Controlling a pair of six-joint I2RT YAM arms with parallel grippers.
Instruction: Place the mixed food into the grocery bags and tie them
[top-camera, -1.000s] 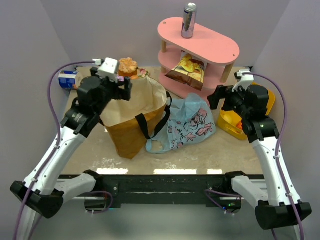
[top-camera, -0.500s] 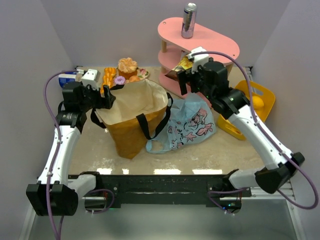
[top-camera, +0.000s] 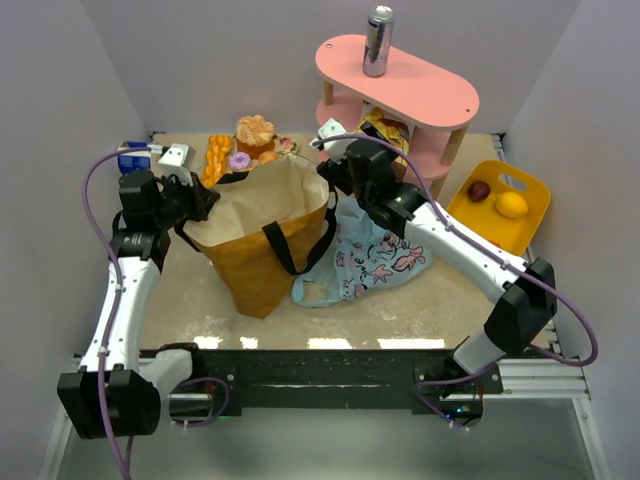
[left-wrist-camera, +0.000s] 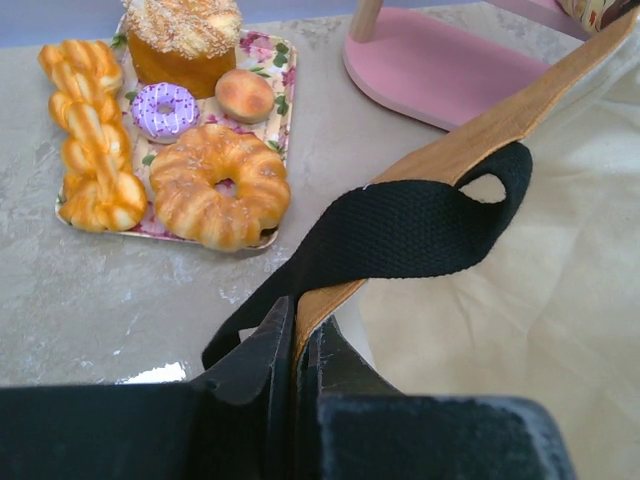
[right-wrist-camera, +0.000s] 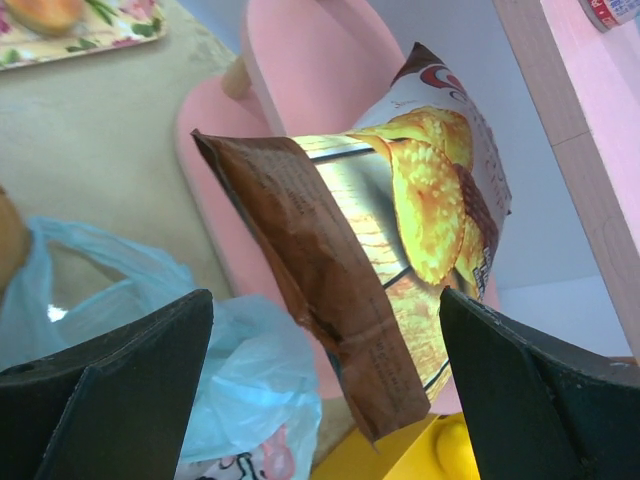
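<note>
The tan canvas tote (top-camera: 265, 230) stands open in the middle of the table. My left gripper (top-camera: 198, 200) is shut on its left rim (left-wrist-camera: 330, 300), just under a black strap (left-wrist-camera: 400, 235). The light-blue plastic bag (top-camera: 375, 255) lies crumpled to the tote's right. My right gripper (right-wrist-camera: 325, 300) is open and faces the snack packet (right-wrist-camera: 400, 230) on the middle shelf without touching it. A silver can (top-camera: 377, 40) stands on the top shelf. On the tray lie the golden ring doughnut (left-wrist-camera: 220, 185) and the small bun (left-wrist-camera: 245, 95).
The pink three-tier shelf (top-camera: 430, 95) stands at the back right. A yellow basket (top-camera: 495, 228) at the right holds a yellow fruit (top-camera: 512, 204) and a dark one (top-camera: 480, 190). The floral tray (left-wrist-camera: 283, 80) also carries a cupcake, braided bread and a purple doughnut. A blue-and-white can (top-camera: 130, 160) lies far left.
My left gripper has closed on the tote's rim and drawn it left. The right arm swung from over the yellow basket to the shelf front, still open.
</note>
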